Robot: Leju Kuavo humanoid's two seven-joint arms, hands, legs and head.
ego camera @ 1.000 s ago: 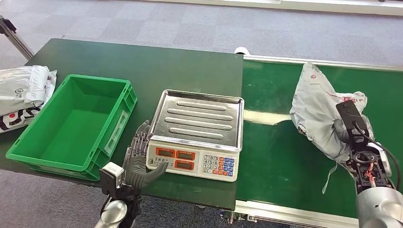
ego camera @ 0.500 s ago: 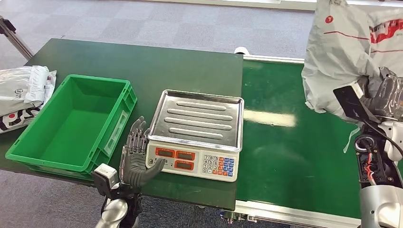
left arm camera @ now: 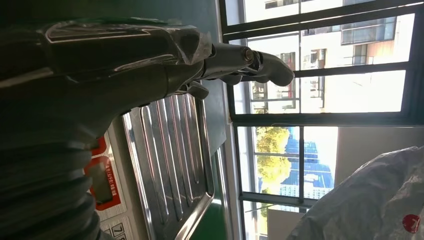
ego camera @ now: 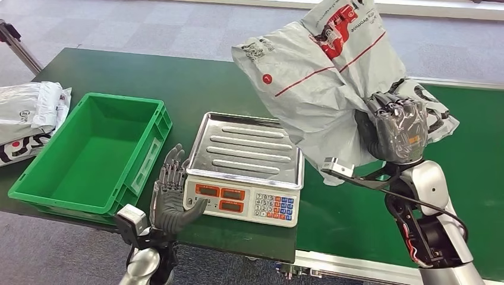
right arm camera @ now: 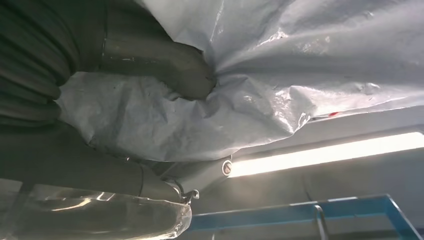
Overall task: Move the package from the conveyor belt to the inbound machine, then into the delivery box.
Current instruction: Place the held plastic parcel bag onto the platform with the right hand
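Right hand [ego camera: 395, 127] clenched on package [ego camera: 324, 77], grey poly mailer, held in air. Bag's long axis runs diagonally up and away from hand, toward robot's left; crumpled lower end bunched in fingers, top end with red print pointing up. Bag's left part hangs above scale [ego camera: 246, 169] tray's right edge, not touching. Left hand [ego camera: 169, 199] released, fingers spread, resting at scale's left front corner, green bin [ego camera: 89, 154] just beyond on its left.

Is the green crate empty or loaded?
Empty: the green crate shows bare floor; the package is held in the right hand.
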